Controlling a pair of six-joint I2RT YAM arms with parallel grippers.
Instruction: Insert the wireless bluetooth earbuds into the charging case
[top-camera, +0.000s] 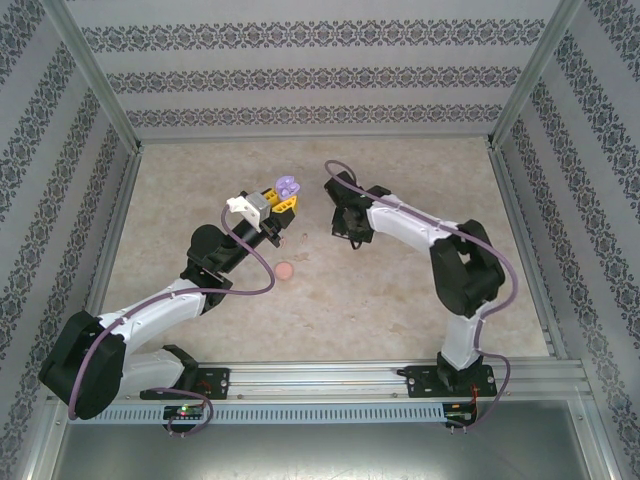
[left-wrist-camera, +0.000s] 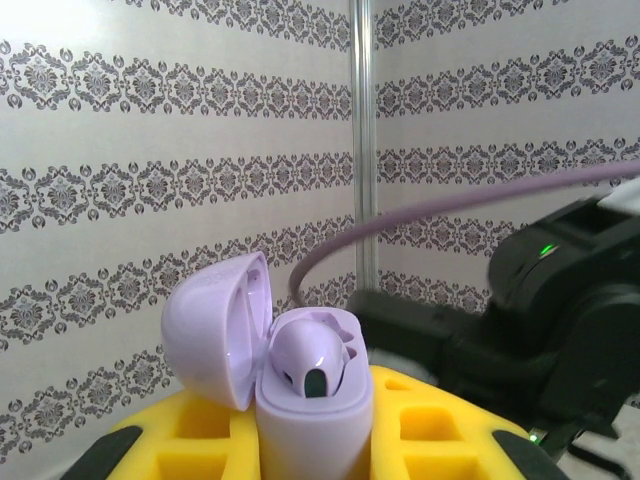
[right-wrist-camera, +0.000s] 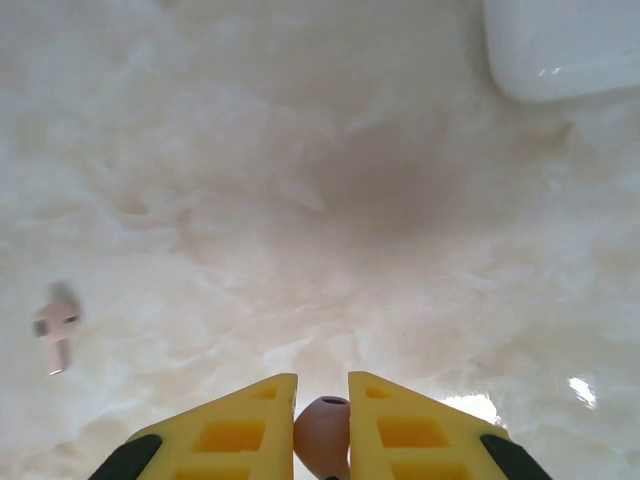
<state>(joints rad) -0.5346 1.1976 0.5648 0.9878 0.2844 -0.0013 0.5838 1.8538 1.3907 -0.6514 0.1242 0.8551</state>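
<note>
My left gripper (top-camera: 278, 200) is clamped narrow on the purple charging case (left-wrist-camera: 300, 410), which stands upright between its yellow fingers (left-wrist-camera: 190, 440) with the lid swung open to their left. A purple earbud (left-wrist-camera: 305, 350) sits in one well. My right gripper (right-wrist-camera: 322, 382) pinches a pinkish earbud (right-wrist-camera: 322, 432) between nearly closed fingers, above the pale marbled tabletop (right-wrist-camera: 300, 180). A loose earbud (right-wrist-camera: 55, 330), blurred, lies on that surface ahead and left of those fingers. A white case (right-wrist-camera: 560, 45) rests well ahead to their right. Damask-striped walls (left-wrist-camera: 150, 180) and a metal corner post (left-wrist-camera: 361, 130) stand beyond the left fingers.
</note>
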